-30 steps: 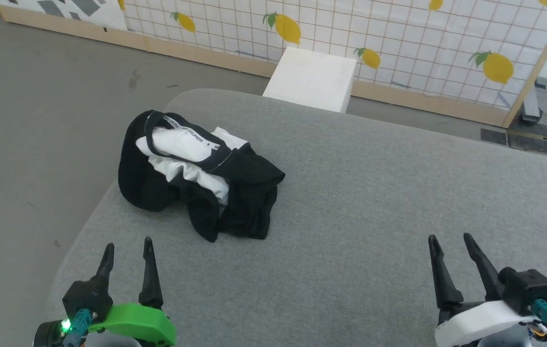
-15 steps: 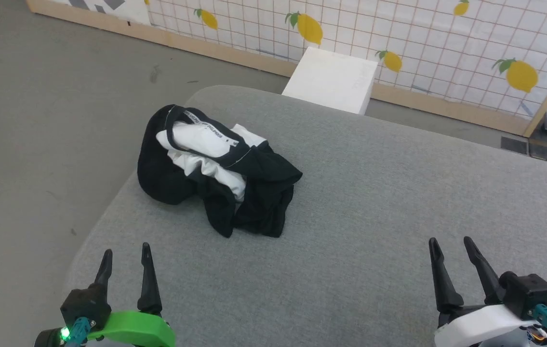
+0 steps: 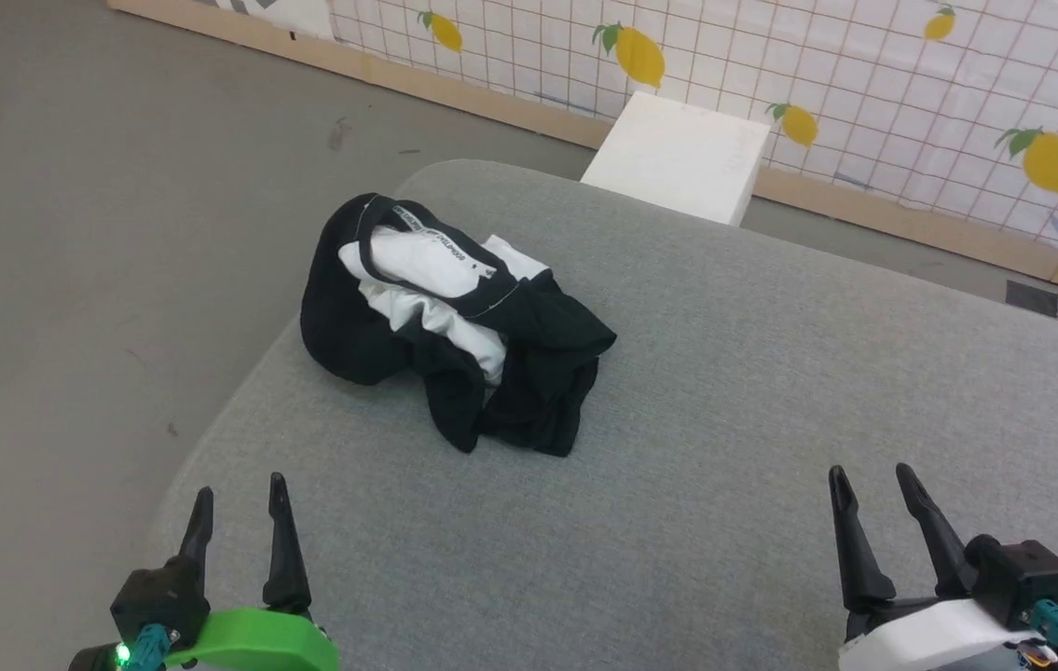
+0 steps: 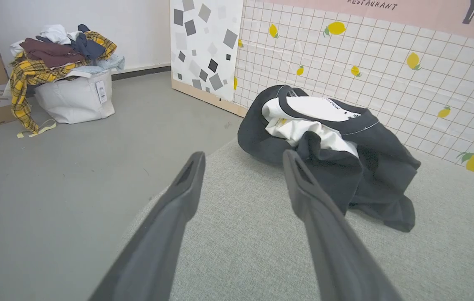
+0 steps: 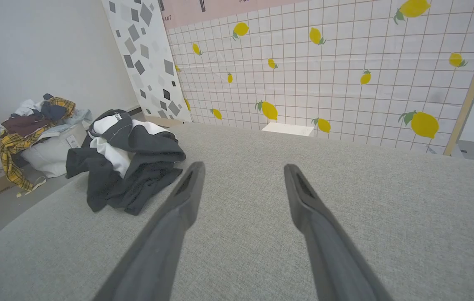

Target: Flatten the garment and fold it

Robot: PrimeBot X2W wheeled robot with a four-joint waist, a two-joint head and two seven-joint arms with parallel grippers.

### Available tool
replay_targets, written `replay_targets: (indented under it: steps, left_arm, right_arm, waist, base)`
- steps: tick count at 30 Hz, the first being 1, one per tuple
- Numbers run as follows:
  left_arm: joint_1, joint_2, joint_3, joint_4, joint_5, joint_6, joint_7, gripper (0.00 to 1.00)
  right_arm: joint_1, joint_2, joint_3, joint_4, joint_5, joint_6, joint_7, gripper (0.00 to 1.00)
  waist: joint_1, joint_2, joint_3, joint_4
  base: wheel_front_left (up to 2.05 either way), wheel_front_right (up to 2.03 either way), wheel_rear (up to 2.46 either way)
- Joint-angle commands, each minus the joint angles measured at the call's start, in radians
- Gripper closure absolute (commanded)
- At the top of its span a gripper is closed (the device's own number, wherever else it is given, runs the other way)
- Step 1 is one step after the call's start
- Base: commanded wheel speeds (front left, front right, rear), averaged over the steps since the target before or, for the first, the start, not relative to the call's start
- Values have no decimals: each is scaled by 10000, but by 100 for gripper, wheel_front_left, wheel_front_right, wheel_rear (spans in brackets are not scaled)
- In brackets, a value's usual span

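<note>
You'll find the shirt (image 3: 454, 317) on the table (image 3: 724, 419), near its far left corner; the box (image 3: 678, 158) sits behind it, before the screen (image 3: 864, 84).

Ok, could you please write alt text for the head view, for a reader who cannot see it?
A crumpled soft black-and-white T-shirt lies heaped near the far left corner of a grey fabric-covered surface. The left gripper and right gripper, both open and empty, hover at the near edge, apart from it.

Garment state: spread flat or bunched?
Bunched. The garment sits as a crumpled heap near the grey surface's far left corner, black fabric piled over white folds, collar band curled on top.
</note>
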Motion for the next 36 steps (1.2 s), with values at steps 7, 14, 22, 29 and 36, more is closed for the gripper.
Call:
replay_targets:
  steps: [7,14,22,29,36]
  left_arm:
    - [225,-42,-14,119,-106,64,-225,0]
    - [193,-38,-18,197,48,-10,-308,0]
    - [-562,217,-4,686,28,-512,-253,0]
    - [-3648,831,15,1707,-1004,-1425,1558,0]
    - [-7168,1555,-30,3539,-2049,-1746,4194,0]
  right_arm:
    - [242,5,-20,85,189,-13,-244,0]
    - [243,5,-41,112,226,-13,-327,0]
    - [214,5,-61,153,171,-13,-327,0]
    - [-102,5,-85,47,-308,-13,-327,0]
    - [-804,5,-266,-190,-960,-13,-319,0]
  waist:
    - [0,0,-19,254]
    - [0,0,48,324]
    - [0,0,189,304]
    - [0,0,868,-13]
    - [0,0,2242,-1026]
  base:
    - [0,0,0]
    - [0,0,0]
    - [0,0,0]
    - [0,0,0]
    - [0,0,0]
